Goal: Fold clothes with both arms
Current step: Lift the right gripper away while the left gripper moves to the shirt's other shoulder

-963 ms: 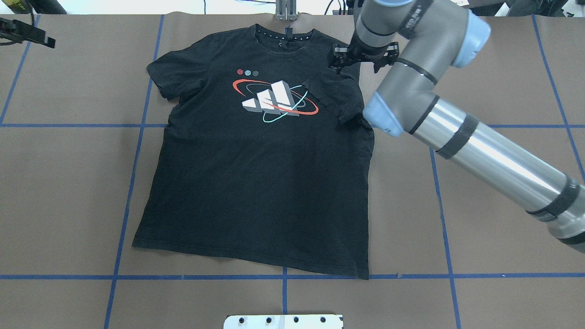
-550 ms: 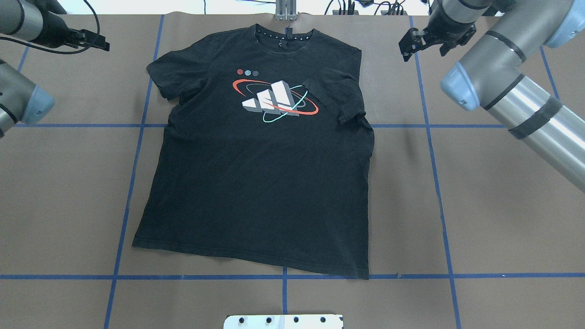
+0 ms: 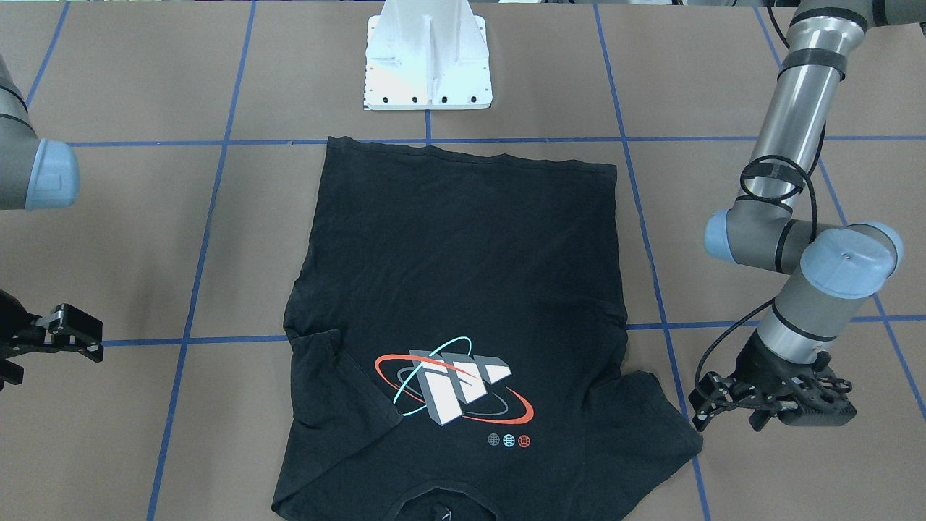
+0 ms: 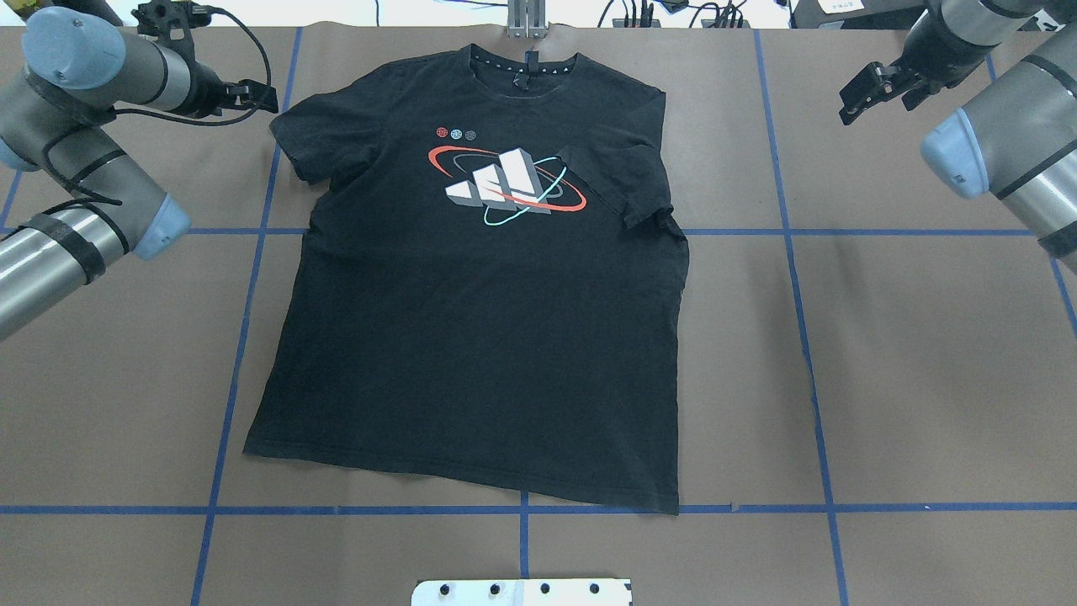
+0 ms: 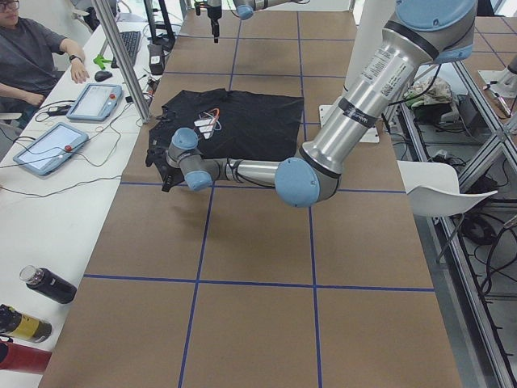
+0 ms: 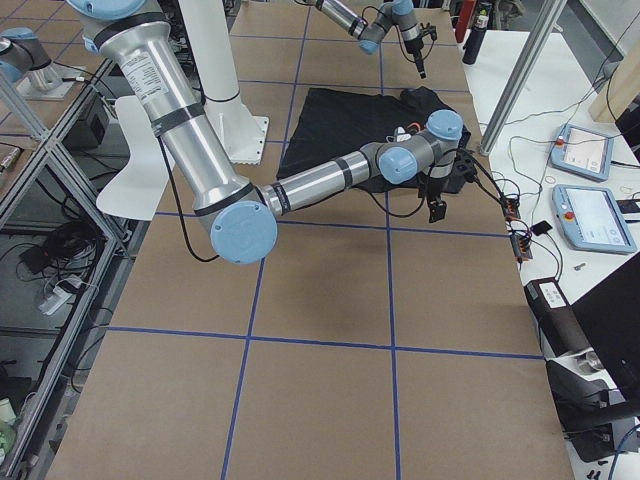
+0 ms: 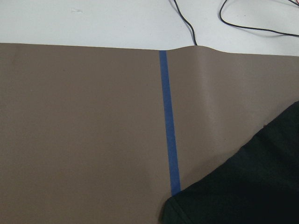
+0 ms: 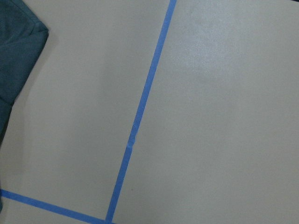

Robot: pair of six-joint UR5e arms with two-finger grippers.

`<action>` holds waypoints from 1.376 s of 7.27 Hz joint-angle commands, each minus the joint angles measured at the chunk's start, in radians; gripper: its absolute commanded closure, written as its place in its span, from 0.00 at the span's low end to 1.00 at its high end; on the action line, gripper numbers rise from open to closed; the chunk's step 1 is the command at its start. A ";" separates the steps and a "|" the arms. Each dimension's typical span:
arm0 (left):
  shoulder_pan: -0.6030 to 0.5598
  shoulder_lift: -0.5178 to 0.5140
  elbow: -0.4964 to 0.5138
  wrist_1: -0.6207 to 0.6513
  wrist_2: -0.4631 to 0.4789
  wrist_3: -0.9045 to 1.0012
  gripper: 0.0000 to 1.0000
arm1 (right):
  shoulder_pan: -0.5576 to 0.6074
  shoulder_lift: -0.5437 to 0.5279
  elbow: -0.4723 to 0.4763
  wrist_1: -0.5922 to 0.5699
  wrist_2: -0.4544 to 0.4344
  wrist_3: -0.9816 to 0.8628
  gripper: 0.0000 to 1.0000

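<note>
The black T-shirt [image 4: 471, 337] lies flat with the print up; it also shows in the front view [image 3: 463, 275]. Its right sleeve [image 4: 618, 181] is folded in over the chest, and its left sleeve [image 4: 294, 143] is spread out. My left gripper [image 4: 255, 94] hovers just left of that sleeve, and in the front view [image 3: 727, 422] it is open and empty. My right gripper [image 4: 875, 97] is open and empty over bare paper, well right of the shirt. The left wrist view shows only a sleeve corner [image 7: 252, 186].
Brown paper with blue tape lines [image 4: 791, 252] covers the table. The white pedestal base [image 3: 428, 58] stands at the near edge. A metal clamp [image 4: 526, 21] and cables sit at the far edge. An operator [image 5: 32, 56], tablets and bottles are beside the table.
My right gripper has drawn away from the folded right sleeve, out to the right. My left arm has swung in from the left towards the left sleeve. The shirt has not moved.
</note>
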 commanded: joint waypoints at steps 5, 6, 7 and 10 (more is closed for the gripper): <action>0.068 -0.064 0.111 -0.037 0.117 0.003 0.38 | -0.004 -0.002 -0.012 0.004 -0.002 0.001 0.00; 0.068 -0.064 0.111 -0.037 0.114 0.005 0.45 | -0.004 -0.002 -0.012 0.004 -0.002 0.003 0.00; 0.068 -0.064 0.111 -0.037 0.114 0.023 0.49 | -0.004 -0.001 -0.012 0.004 -0.002 0.005 0.00; 0.065 -0.062 0.118 -0.037 0.114 0.040 0.50 | -0.010 0.006 -0.018 0.004 -0.004 0.006 0.00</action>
